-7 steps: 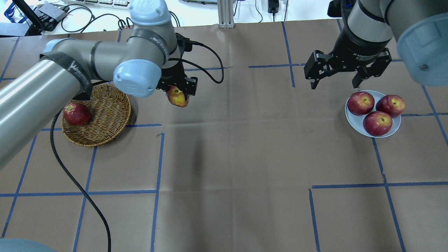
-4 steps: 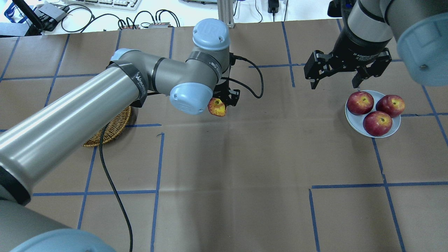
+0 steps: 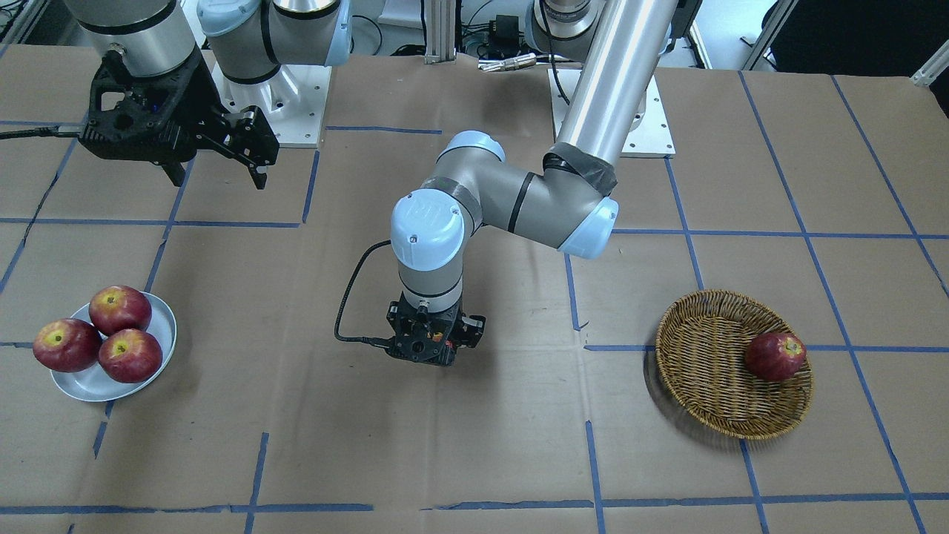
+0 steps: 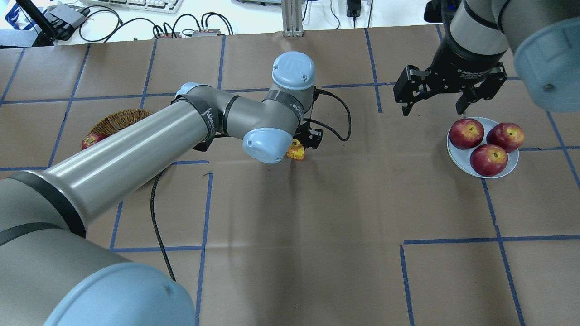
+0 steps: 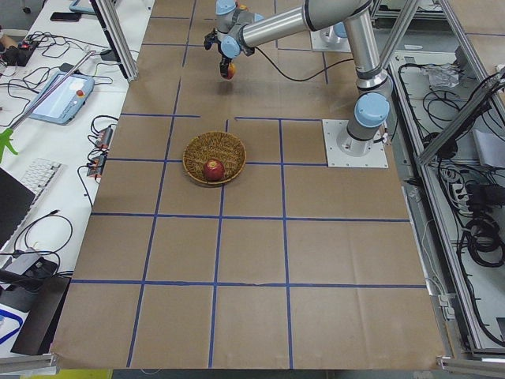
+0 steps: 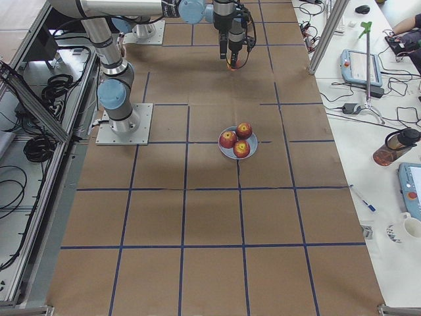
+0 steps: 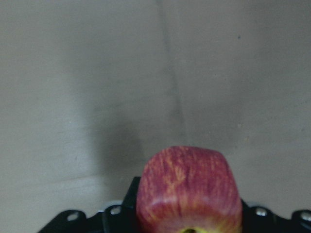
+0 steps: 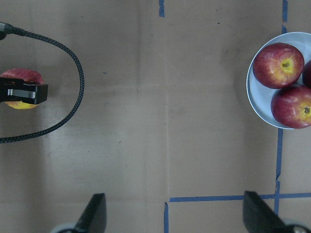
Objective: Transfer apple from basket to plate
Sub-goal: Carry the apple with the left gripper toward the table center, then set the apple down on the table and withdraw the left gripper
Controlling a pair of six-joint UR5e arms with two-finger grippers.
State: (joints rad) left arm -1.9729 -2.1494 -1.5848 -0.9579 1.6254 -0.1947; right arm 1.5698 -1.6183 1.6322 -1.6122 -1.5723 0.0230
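My left gripper (image 4: 302, 146) is shut on the streaky red-and-yellow apple (image 4: 296, 151) and holds it just above the middle of the table. The apple fills the bottom of the left wrist view (image 7: 189, 191) and shows at the left edge of the right wrist view (image 8: 20, 76). The wicker basket (image 3: 689, 386) lies to the robot's left, partly hidden by the arm in the overhead view (image 4: 118, 118). The pale plate (image 4: 456, 156) lies to the robot's right. My right gripper (image 4: 433, 108) hangs open and empty just behind the plate.
One dark red apple (image 3: 775, 356) lies in the basket. Three dark red apples (image 4: 488, 159) fill most of the plate. A black cable (image 4: 156, 226) trails from my left wrist over the brown paper with blue tape lines.
My left arm has carried the apple from beside the basket to the right, to the table's middle, and a little lower. The right arm has not moved.
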